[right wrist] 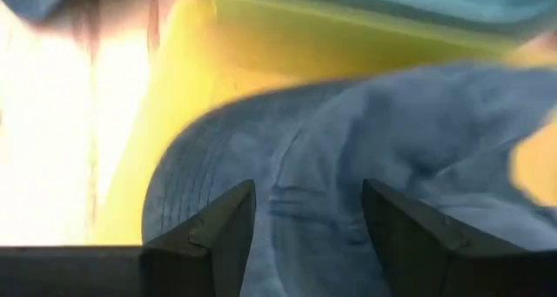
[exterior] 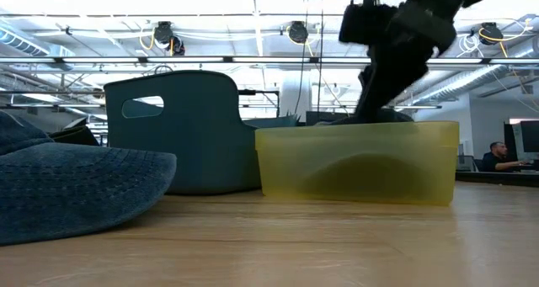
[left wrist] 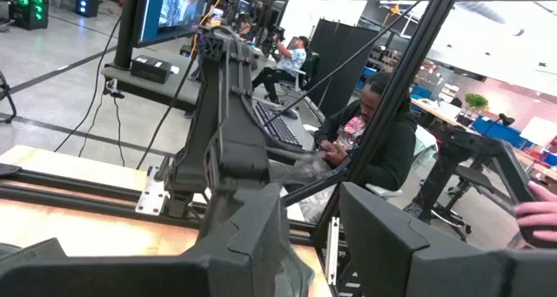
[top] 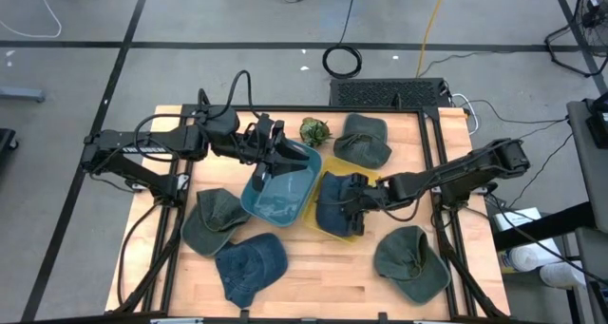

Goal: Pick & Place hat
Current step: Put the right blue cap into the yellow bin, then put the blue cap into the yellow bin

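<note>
- The pale wooden plank table (top: 332, 276) fills the centre of the high view, its grain running side to side, framed by black metal rails.
- The teal plastic bin (top: 281, 193) sits at the frame's centre, with a rounded rim and a handle slot cut in its wall in the low view; it is empty.
- The translucent yellow plastic bin (exterior: 358, 162) stands just right of the teal one, touching it, straight-sided and glossy.
- The dark blue denim cap (top: 334, 202) lies inside the yellow bin, soft and creased, with stitched panel seams showing in the right wrist view.
- Four more cloth caps lie about: an olive green cap (top: 410, 263) lower right, a faded blue denim cap (top: 250, 264) lower centre-left, a grey-green cap (top: 211, 219) left of the teal bin, another grey-green cap (top: 363, 140) upper centre-right.
- A small leafy green clump (top: 314, 130) lies upper centre.
- The right gripper (top: 351, 197) reaches in from the right, arm bent low, directly over the denim cap in the bin; its fingers stand apart and clasp nothing.
- The left gripper (top: 274, 151) stretches level from the left over the teal bin's far rim; its fingers are slightly apart.
</note>
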